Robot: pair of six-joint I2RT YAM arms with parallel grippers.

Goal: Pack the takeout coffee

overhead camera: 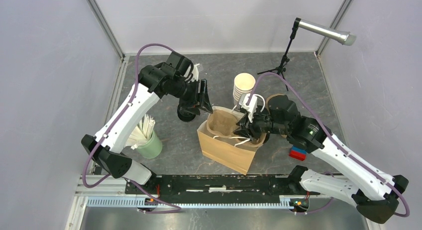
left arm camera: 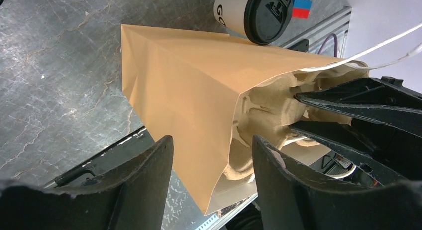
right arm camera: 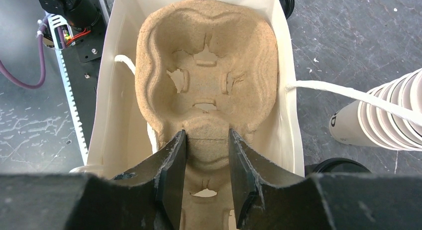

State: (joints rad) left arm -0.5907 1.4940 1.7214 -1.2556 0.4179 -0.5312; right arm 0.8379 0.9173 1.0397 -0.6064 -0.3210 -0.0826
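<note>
Right end effector point(right arm camera: 206, 135) seemingly tight on pulp carrier point(right arm camera: 249, 65) inside paper bag point(left arm camera: 174, 80); left end effector point(left arm camera: 211, 140) wide open, empty.

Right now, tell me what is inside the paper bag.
A pulp cup carrier, visible slots empty, with the right hand gripping its middle ridge. It hides the floor of the paper bag.

Left tool point(left arm camera: 213, 143) spread, right tool point(right arm camera: 206, 138) clamped.

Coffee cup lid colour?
Black lid, clearest in the left wrist view.
</note>
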